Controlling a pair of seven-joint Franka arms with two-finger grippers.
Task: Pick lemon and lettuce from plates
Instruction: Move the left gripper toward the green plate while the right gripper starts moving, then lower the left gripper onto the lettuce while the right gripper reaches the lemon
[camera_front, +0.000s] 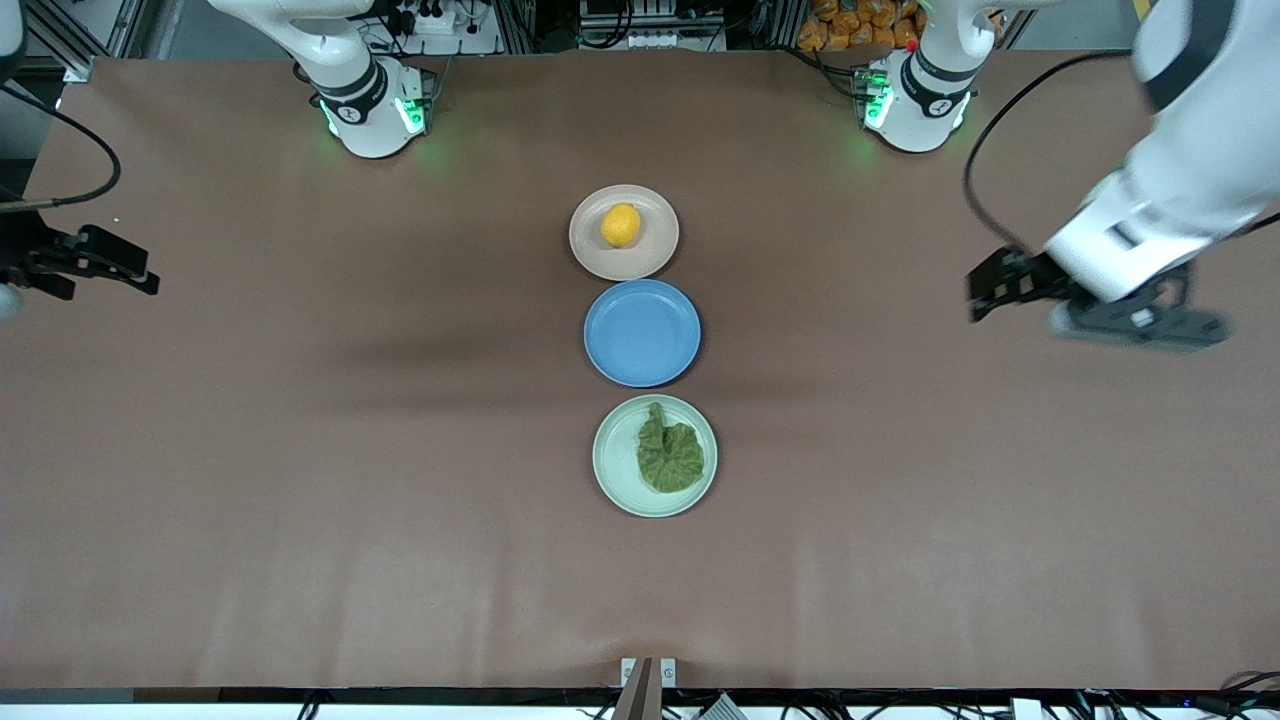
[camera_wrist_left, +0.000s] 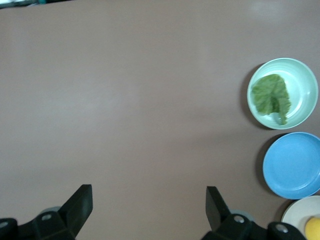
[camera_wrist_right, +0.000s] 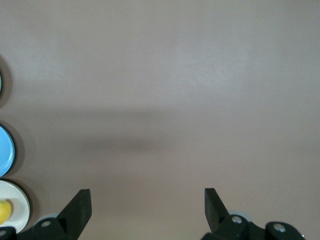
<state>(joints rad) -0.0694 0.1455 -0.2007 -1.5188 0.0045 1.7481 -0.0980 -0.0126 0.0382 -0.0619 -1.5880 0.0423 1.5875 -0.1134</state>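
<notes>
3 plates sit in a row down the middle of the desk (camera_front: 300, 450). The beige plate (camera_front: 655, 255) lies farthest from the front camera and carries the lemon (camera_front: 620, 225), which rests a little off the plate's middle. Next comes the blue plate (camera_front: 642, 333), bare. Nearest the front camera is the mint green plate (camera_front: 615, 480), with the lettuce (camera_front: 668, 452) lying flat in it, stem tab pointing toward the blue plate. The left claw (camera_front: 985, 290) hangs over bare desk at the left arm's end, well apart from the plates, its 2 fingers (camera_wrist_left: 80, 202) spread wide. The right claw (camera_front: 140, 270) hangs over bare desk at the right arm's end, its fingers (camera_wrist_right: 80, 205) likewise wide apart, holding nothing.
</notes>
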